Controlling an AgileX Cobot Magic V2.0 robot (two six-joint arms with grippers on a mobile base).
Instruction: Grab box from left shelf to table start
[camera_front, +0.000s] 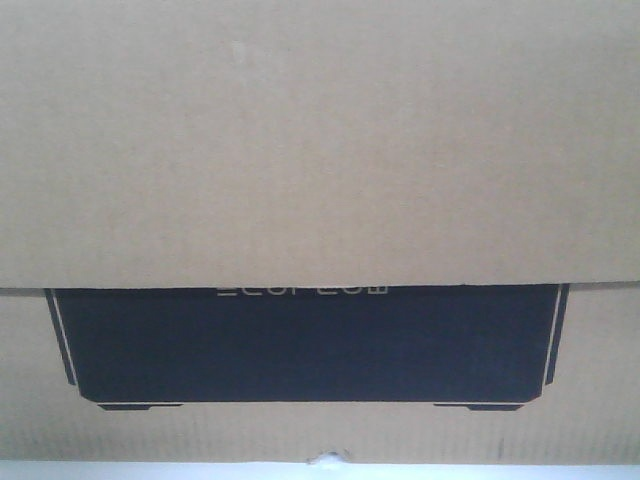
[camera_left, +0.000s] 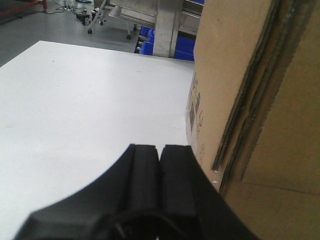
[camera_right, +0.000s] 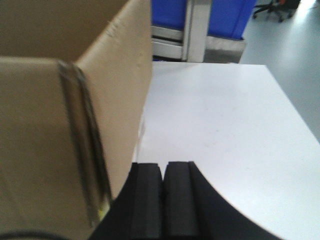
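My front camera is filled by the cardboard box (camera_front: 320, 140), its black printed panel (camera_front: 305, 345) low on the near face. The white table (camera_left: 90, 100) spreads out beneath the box on both sides. I see the left gripper (camera_left: 160, 152) just beside the box's left wall, pads pressed together, gripping nothing. The right gripper (camera_right: 163, 170), likewise closed and empty, sits beside the box's right wall.
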